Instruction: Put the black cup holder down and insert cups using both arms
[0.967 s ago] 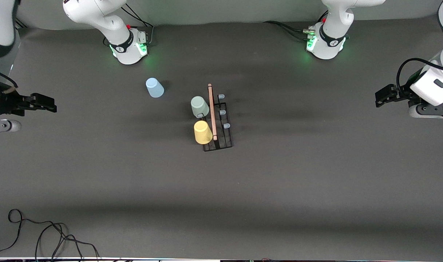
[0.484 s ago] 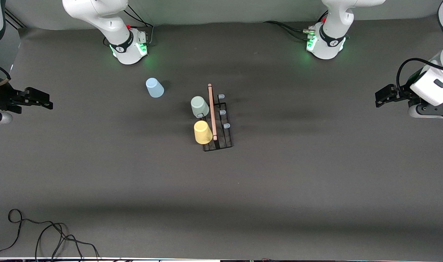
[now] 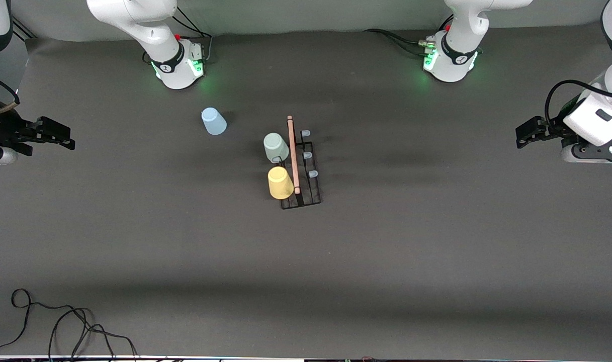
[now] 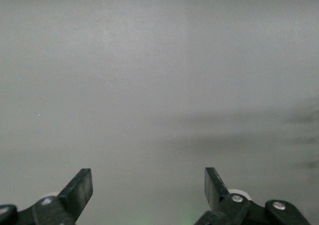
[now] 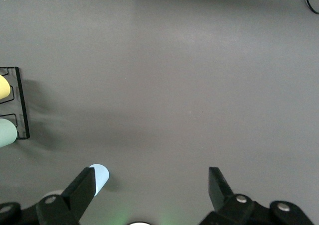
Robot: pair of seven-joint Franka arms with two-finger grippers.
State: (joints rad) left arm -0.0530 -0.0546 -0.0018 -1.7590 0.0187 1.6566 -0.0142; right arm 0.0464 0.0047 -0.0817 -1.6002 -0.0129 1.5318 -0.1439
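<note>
The black cup holder (image 3: 306,191) stands mid-table, its wooden rod handle (image 3: 292,153) running along its middle. The pale green cup (image 3: 275,147) and the yellow cup (image 3: 280,182) sit upside down on its prongs on the side toward the right arm's end. The light blue cup (image 3: 213,121) stands upside down on the table, apart from the holder and near the right arm's base. My right gripper (image 3: 64,138) is open and empty at its end of the table; its wrist view shows its open fingers around (image 5: 151,180), the blue cup (image 5: 99,177) and the holder's edge (image 5: 20,105). My left gripper (image 3: 523,136) is open and empty at the other end (image 4: 148,180).
Three prongs with pale tips (image 3: 307,155) stand bare on the holder's side toward the left arm. The arm bases (image 3: 177,65) (image 3: 449,63) stand at the table's robot side. A loose black cable (image 3: 59,322) lies at the near corner toward the right arm's end.
The right gripper has shifted very slightly. The left gripper has shifted very slightly. The cups and the holder have not moved.
</note>
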